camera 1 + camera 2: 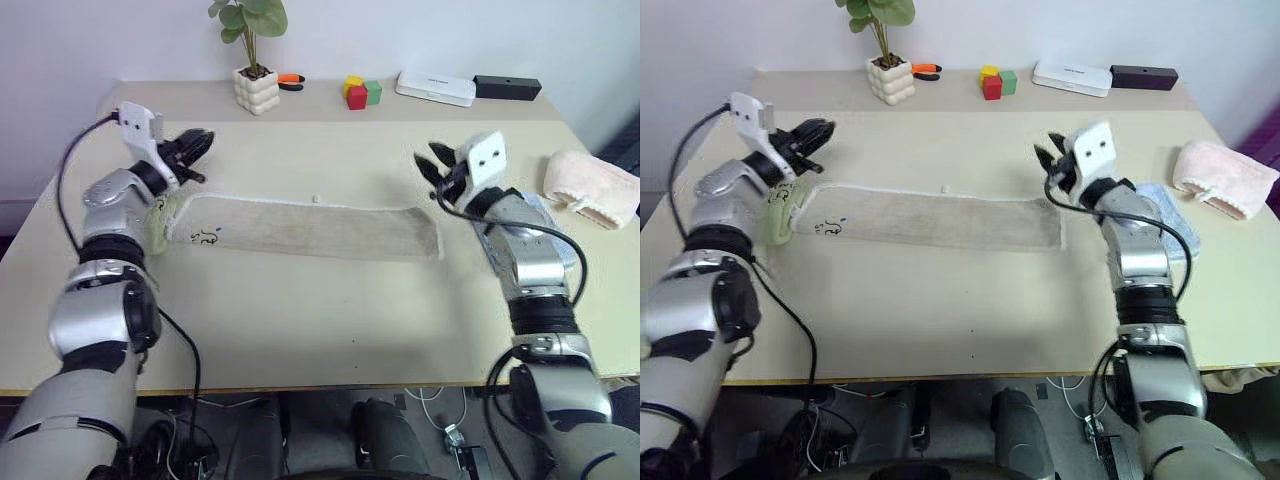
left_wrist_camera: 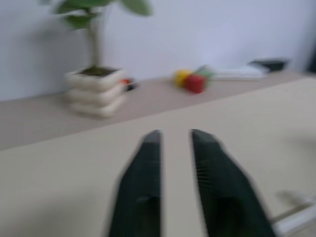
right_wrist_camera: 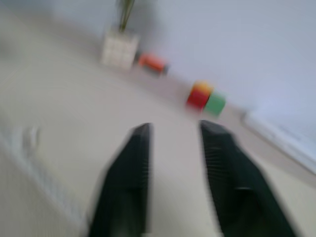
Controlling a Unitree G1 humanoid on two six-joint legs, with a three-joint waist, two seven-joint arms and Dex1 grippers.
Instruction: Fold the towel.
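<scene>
- Two claws hover empty above the counter point(image 1: 300, 320): left claw point(image 1: 200, 148) and right claw point(image 1: 437, 165), each with fingers slightly parted.
- The towel point(image 1: 310, 228) lies flat between and below them, long axis spanning claw to claw.

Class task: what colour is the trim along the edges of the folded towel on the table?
White trim on a beige-grey towel, clearest in the left eye view.

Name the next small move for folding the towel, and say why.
Probably lower both tools back to the towel's short ends for a new grip. It lies as a long folded strip on the table, while the left tool and right tool hover above its ends, holding nothing. A further fold end to end seems due.
</scene>
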